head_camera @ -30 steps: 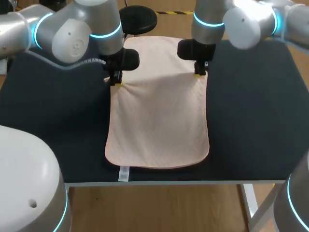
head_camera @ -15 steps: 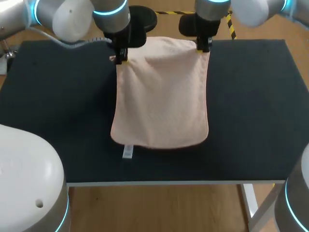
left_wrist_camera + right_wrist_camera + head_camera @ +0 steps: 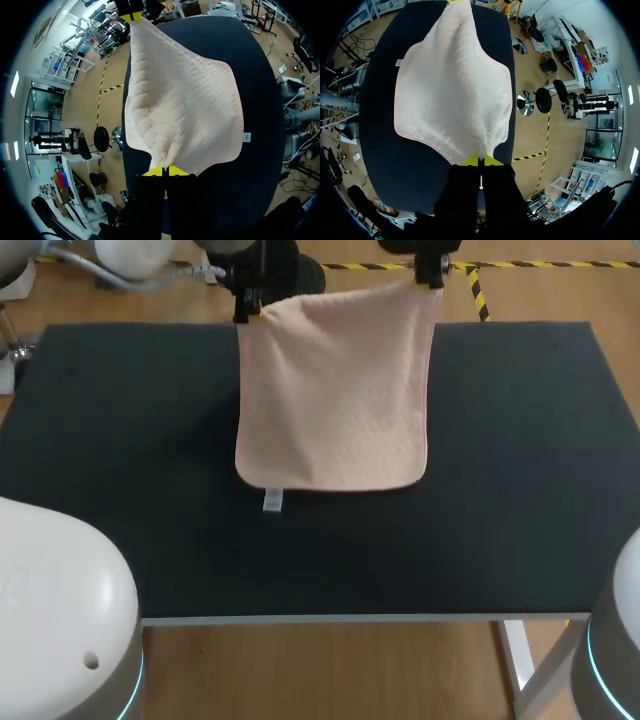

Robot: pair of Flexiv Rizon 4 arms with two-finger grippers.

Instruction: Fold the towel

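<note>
A pale pink towel (image 3: 335, 390) hangs by its two upper corners above the black table (image 3: 520, 460), its lower edge and white tag (image 3: 272, 502) down at the table's middle. My left gripper (image 3: 243, 312) is shut on the towel's upper left corner, and my right gripper (image 3: 432, 280) is shut on the upper right corner. In the left wrist view the towel (image 3: 185, 105) spreads out ahead of the left gripper (image 3: 165, 171), with the other gripper's yellow tips (image 3: 131, 16) at the far corner. In the right wrist view the towel (image 3: 452, 85) stretches ahead of the right gripper (image 3: 481, 161).
Bare black table surface lies to both sides of the towel and in front of it. The white rounded robot base (image 3: 60, 620) fills the near left corner, and part of another (image 3: 615, 640) the near right.
Both grippers have moved up and toward the far edge with the towel's corners. The towel has been lifted off the table and its lower edge has slid away from the front edge.
</note>
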